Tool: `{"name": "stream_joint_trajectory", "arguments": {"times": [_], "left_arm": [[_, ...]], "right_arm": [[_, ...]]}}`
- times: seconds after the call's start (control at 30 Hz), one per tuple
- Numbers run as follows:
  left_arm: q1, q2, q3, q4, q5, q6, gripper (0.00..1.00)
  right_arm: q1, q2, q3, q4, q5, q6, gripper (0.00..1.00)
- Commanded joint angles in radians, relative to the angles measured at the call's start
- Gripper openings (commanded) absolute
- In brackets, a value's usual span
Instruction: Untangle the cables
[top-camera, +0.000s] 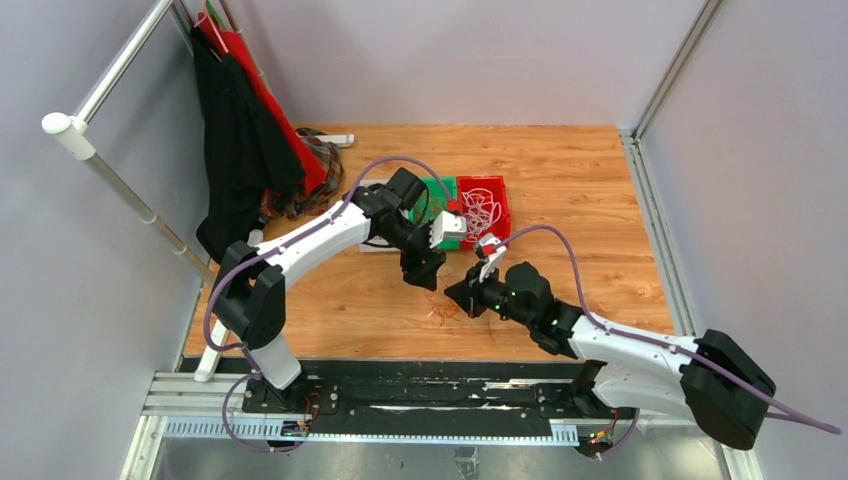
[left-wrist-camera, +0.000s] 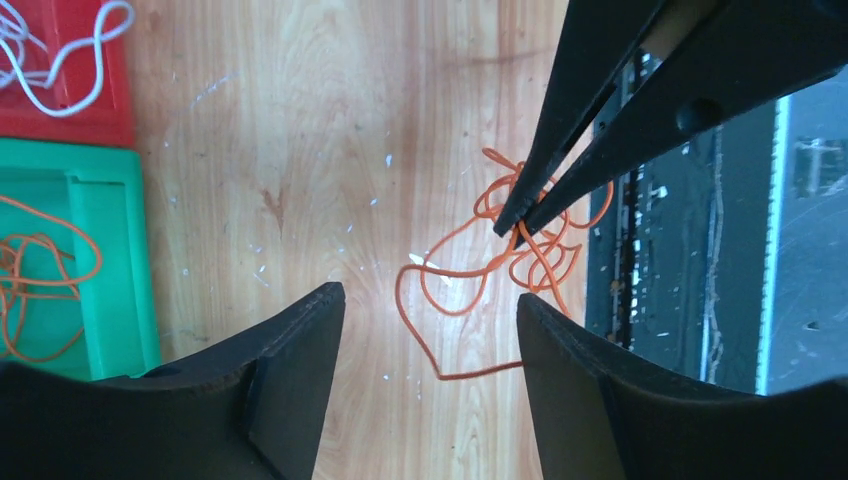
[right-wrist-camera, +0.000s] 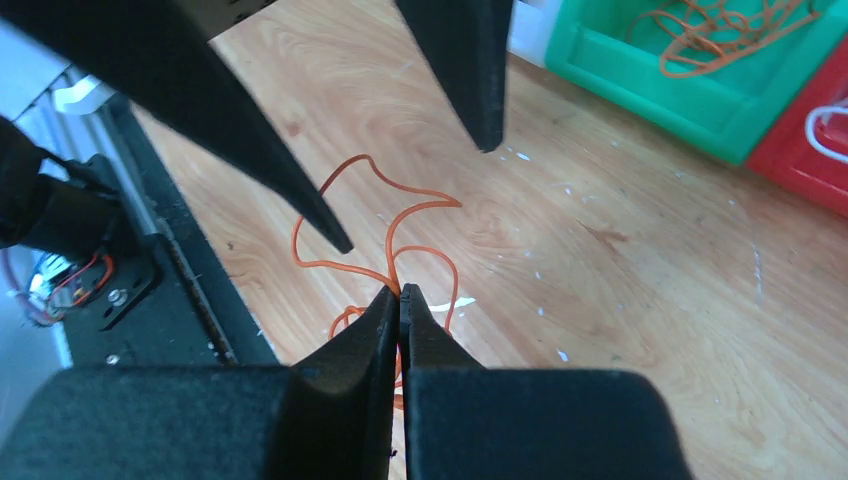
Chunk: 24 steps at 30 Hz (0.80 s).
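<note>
My right hand (right-wrist-camera: 399, 292) pinches the loose orange cable (left-wrist-camera: 540, 258) lying on the counter (left-wrist-camera: 300, 150).
Its long, tapered black fingers are pressed together on one thin strand at the top of a loopy tangle, which rests on the pale wood-grain board near the dark metal rail at the near edge. My left hand (left-wrist-camera: 430, 300) hangs above the same tangle, its blunt matte fingers spread and holding nothing. Farther back I see two smooth plastic bins side by side: a green bin (left-wrist-camera: 110, 260) holding a coil of orange cord (left-wrist-camera: 40, 290), and a red bin (left-wrist-camera: 90, 125) holding thin white cord (left-wrist-camera: 60, 90).
</note>
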Motion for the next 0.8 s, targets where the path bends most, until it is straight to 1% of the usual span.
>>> {"name": "stream_joint_trajectory", "arguments": {"times": [0.0,0.1,0.2,0.33,0.37,0.47,0.57,0.7,0.77], "left_arm": [[0.015,-0.044,0.062,-0.078,0.157,0.032,0.66],[0.015,-0.047,0.099,-0.210,0.220,0.136,0.61],[0.015,-0.074,0.098,-0.260,0.215,0.176,0.60],[0.015,-0.128,0.059,-0.267,0.189,0.206,0.62],[0.015,-0.141,0.053,-0.280,0.184,0.233,0.63],[0.015,-0.170,0.046,-0.292,0.143,0.280,0.68],[0.012,-0.179,0.053,-0.292,0.115,0.300,0.70],[-0.022,-0.184,0.053,-0.291,0.035,0.344,0.71],[-0.036,-0.179,0.045,-0.268,0.012,0.337,0.71]], "right_arm": [[-0.010,-0.055,0.022,-0.046,-0.110,-0.032,0.01],[-0.009,-0.091,0.028,-0.088,-0.089,-0.035,0.01],[-0.010,-0.124,0.026,-0.106,-0.064,-0.025,0.01],[-0.010,-0.145,0.031,-0.107,-0.076,-0.009,0.01],[-0.010,-0.148,0.036,-0.113,-0.079,-0.005,0.01],[-0.009,-0.153,0.047,-0.125,-0.080,0.013,0.01],[-0.010,-0.145,0.051,-0.102,-0.101,0.038,0.01],[-0.012,-0.125,0.072,-0.087,-0.118,0.073,0.01],[-0.012,-0.115,0.082,-0.075,-0.130,0.086,0.01]]}}
